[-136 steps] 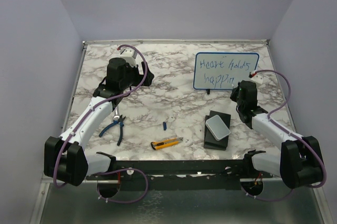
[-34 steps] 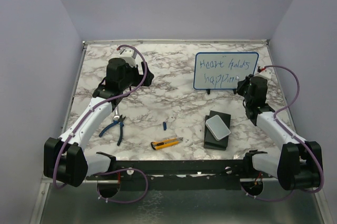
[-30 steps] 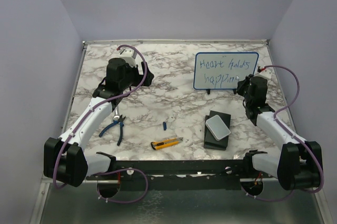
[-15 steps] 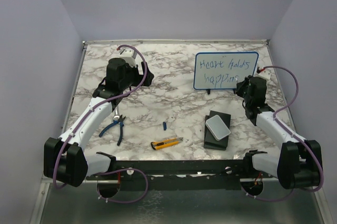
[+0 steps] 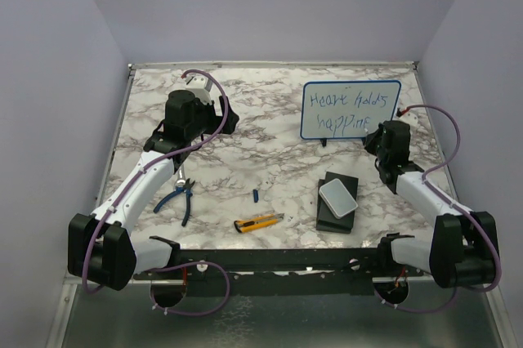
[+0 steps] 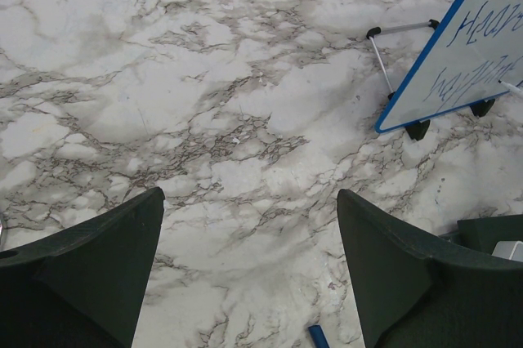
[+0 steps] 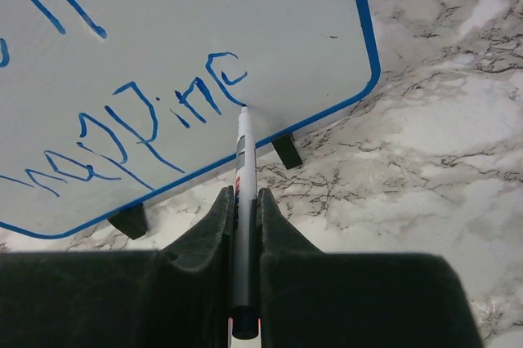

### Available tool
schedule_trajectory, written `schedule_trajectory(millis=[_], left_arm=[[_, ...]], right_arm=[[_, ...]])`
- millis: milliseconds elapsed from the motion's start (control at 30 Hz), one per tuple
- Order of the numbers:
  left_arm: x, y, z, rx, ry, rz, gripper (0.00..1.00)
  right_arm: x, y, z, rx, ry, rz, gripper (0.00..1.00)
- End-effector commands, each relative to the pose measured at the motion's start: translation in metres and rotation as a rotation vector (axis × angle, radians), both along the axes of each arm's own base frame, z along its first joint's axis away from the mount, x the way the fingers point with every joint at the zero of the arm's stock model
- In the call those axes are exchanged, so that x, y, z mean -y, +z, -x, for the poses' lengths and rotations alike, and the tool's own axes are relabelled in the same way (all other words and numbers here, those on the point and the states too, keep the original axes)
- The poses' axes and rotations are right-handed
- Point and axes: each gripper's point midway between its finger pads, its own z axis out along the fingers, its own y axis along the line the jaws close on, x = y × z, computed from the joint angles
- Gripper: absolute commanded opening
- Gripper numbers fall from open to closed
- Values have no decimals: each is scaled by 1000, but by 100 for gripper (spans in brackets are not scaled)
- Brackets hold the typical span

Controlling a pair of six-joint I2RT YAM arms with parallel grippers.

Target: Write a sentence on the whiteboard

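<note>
The whiteboard [image 5: 351, 109] with a thin blue frame stands tilted on black feet at the back right; it also shows in the right wrist view [image 7: 270, 29] and the left wrist view [image 6: 490, 37]. The sentence [image 5: 347, 113] in blue marker fills two lines, the lower one ending "happine" [image 7: 147, 123]. My right gripper [image 7: 243, 201] is shut on a white and grey marker [image 7: 242, 160], whose tip touches the board just after the last letter. My left gripper [image 6: 245, 274] is open and empty above bare marble, far left of the board [image 5: 222, 115].
A pale grey box [image 5: 338, 198] lies on a black block [image 5: 339, 217] in front of the board. A yellow utility knife [image 5: 258, 221], a small blue cap [image 5: 255, 195] and blue-handled pliers [image 5: 181, 197] lie near the front. Walls close the table's sides.
The lower line has grown from "happin" to "happine". My right gripper has shifted right along the board with the marker. The left arm has not moved.
</note>
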Motion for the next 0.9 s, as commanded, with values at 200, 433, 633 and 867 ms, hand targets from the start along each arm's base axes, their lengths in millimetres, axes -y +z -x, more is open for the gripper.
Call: schedule_trajectory(millis=[200,433,633,867], left_arm=[[-4,3,0,21,12,-1,87],[-4,4,0,22,12,-1,87],[-4,4,0,22,13,0,88],[-4,4,0,23,13,-1,88]], right_arm=[[17,-1,7,-12,-91,29,1],[18,6,8,12,-94,31,0],[19,9,9,22,-96,34,0],[22,1,7,3,-114,40,1]])
